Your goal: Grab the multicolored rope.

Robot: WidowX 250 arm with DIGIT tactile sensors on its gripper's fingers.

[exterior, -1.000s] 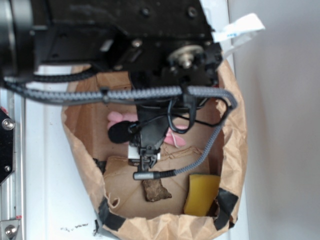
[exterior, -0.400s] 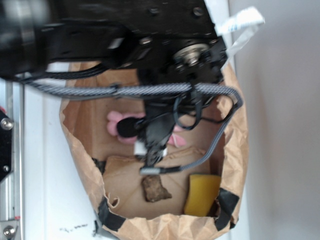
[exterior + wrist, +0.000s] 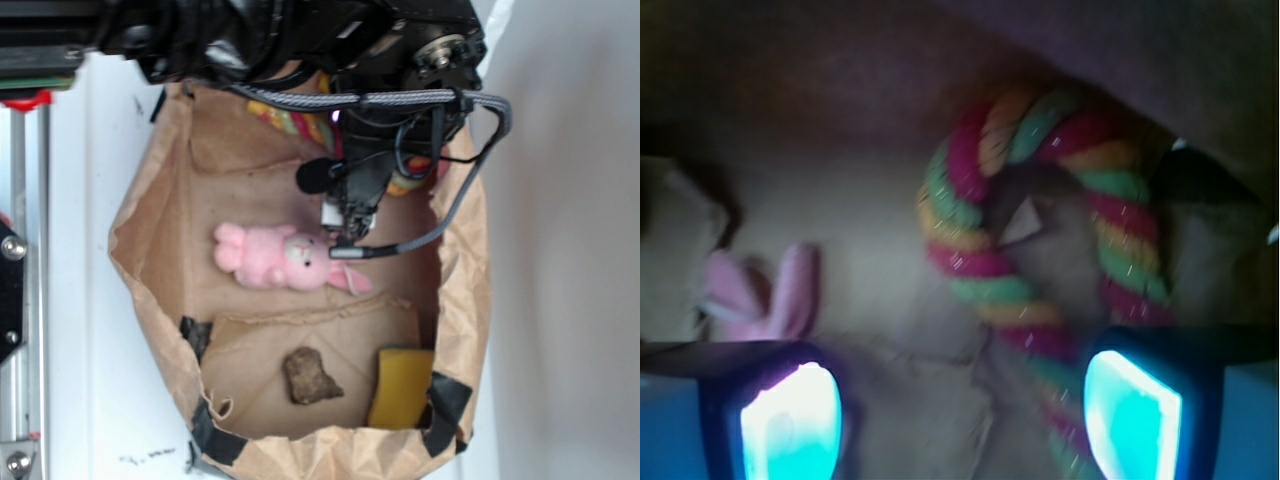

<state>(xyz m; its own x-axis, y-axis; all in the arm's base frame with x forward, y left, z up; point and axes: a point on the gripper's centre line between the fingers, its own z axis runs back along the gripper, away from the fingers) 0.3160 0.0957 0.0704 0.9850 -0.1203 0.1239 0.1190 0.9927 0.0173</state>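
— Brown paper all round: the paper bag [image 3: 160, 250] lies open on the white worktop [image 3: 90, 330], and the arm reaches into its far end.

— Where is the multicolored rope [image 3: 1040, 250]?

— At the far end of the bag, under the arm. From outside only a bit of it [image 3: 285, 122] shows past the black links. The wrist view gives it plainly: twisted yellow, red-pink and green strands bent in a U, with one leg running down towards the right finger.

— And the claw [image 3: 960, 405]?

— Its fingers [image 3: 790, 420] stand apart, glowing cyan at the bottom of the wrist view, with nothing between them. The rope lies beyond them and partly beside the right one; whether they touch I cannot tell.

— What else is in the bag?

— A pink bunny [image 3: 285, 258] lying across the middle, its ears [image 3: 770, 295] showing left in the wrist view. Nearer lie a brown lump [image 3: 310, 376] and a yellow sponge [image 3: 402, 388]. The grey braided cable [image 3: 440, 170] loops down over the bunny's right side.
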